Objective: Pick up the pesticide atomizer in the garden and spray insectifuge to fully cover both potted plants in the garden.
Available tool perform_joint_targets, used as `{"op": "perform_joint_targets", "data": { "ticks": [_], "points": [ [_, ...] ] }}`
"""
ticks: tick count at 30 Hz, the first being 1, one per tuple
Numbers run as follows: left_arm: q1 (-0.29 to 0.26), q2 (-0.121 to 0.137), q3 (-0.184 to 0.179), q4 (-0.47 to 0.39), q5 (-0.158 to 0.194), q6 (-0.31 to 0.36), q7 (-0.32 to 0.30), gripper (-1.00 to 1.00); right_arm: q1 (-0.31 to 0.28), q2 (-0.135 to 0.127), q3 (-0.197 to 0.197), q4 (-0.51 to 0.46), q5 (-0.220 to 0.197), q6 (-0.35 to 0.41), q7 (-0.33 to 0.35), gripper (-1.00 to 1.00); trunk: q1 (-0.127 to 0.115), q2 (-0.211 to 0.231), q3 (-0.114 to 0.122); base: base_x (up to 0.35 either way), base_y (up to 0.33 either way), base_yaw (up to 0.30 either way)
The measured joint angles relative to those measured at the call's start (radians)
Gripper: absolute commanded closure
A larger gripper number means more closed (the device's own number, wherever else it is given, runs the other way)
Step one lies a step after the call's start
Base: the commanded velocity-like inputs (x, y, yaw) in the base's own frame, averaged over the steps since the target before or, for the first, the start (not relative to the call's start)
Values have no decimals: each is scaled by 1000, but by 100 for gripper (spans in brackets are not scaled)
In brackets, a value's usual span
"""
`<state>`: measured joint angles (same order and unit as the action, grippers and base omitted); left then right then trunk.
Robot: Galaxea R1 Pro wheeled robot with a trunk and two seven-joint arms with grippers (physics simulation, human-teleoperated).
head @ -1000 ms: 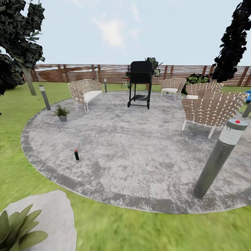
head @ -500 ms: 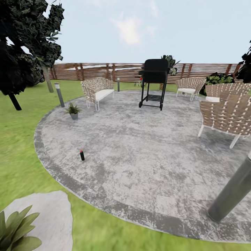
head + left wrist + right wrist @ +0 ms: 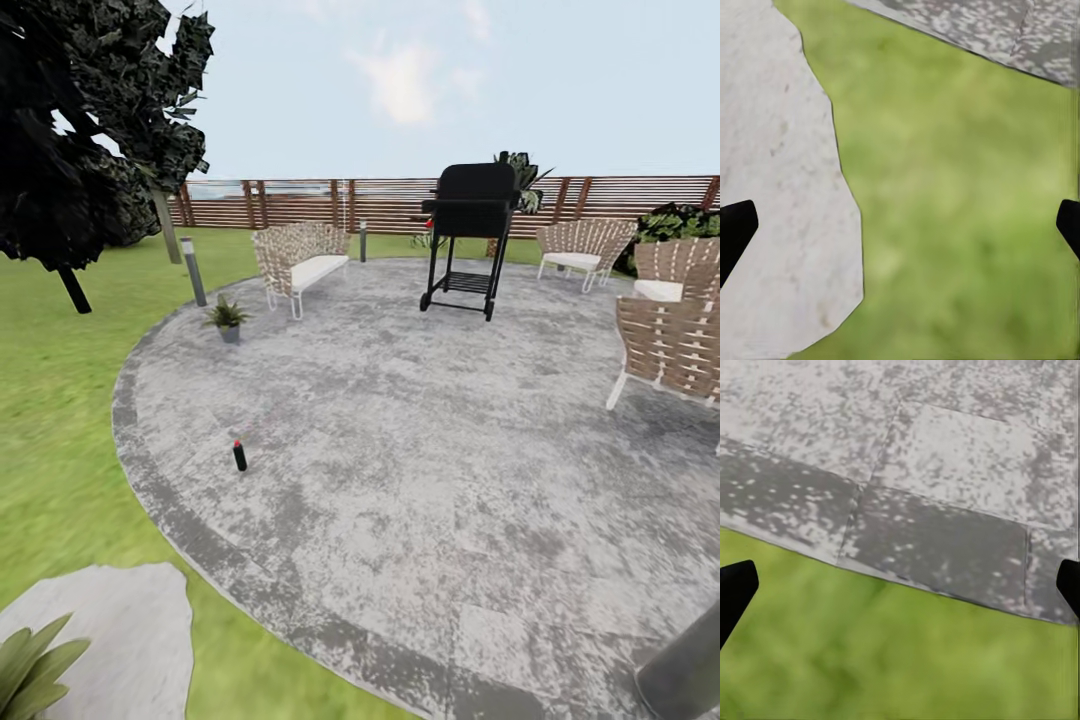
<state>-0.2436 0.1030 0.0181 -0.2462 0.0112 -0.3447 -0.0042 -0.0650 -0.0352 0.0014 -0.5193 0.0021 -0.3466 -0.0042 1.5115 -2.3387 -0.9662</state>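
The pesticide atomizer (image 3: pixel 239 456), a tiny dark bottle with a red top, stands upright on the round stone patio (image 3: pixel 420 450) near its left rim. One potted plant (image 3: pixel 228 320) sits farther back at the patio's left edge. Pointed green leaves of a second low plant (image 3: pixel 28 668) show at the near left corner, its pot out of view. In the left wrist view my left gripper (image 3: pixel 900 229) is open above grass and a stepping stone (image 3: pixel 780 187). In the right wrist view my right gripper (image 3: pixel 900 589) is open over the patio's border (image 3: pixel 937 540).
A black grill (image 3: pixel 468 235) stands at the back of the patio, with a woven bench (image 3: pixel 298 262) to its left and woven chairs (image 3: pixel 672 340) on the right. A bollard lamp (image 3: pixel 192 270) and a dark tree (image 3: pixel 70 150) are at the left. A grey post (image 3: pixel 688 668) rises near right.
The camera has swung left, so most things have slid right in the head view. The near-right bollard has mostly left the picture. The atomizer and plants have not moved.
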Motion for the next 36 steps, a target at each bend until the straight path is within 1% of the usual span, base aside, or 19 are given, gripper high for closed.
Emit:
{"op": "perform_joint_targets", "data": {
  "ticks": [5, 18, 36],
  "points": [
    [0, 0, 0, 0, 0, 0, 0, -100, 0, 0, 0, 0, 0, 0, 0, -100, 0, 0, 0, 313, -136, 69],
    [0, 0, 0, 0, 0, 0, 0, -100, 0, 0, 0, -1, 0, 0, 0, -100, 0, 0, 0, 313, -136, 246],
    [-1, 0, 0, 0, -1, 0, 0, -100, 0, 0, 1, -1, 1, -20, 2, -100, 0, 0, 0, 317, -127, 16]
  ]
}}
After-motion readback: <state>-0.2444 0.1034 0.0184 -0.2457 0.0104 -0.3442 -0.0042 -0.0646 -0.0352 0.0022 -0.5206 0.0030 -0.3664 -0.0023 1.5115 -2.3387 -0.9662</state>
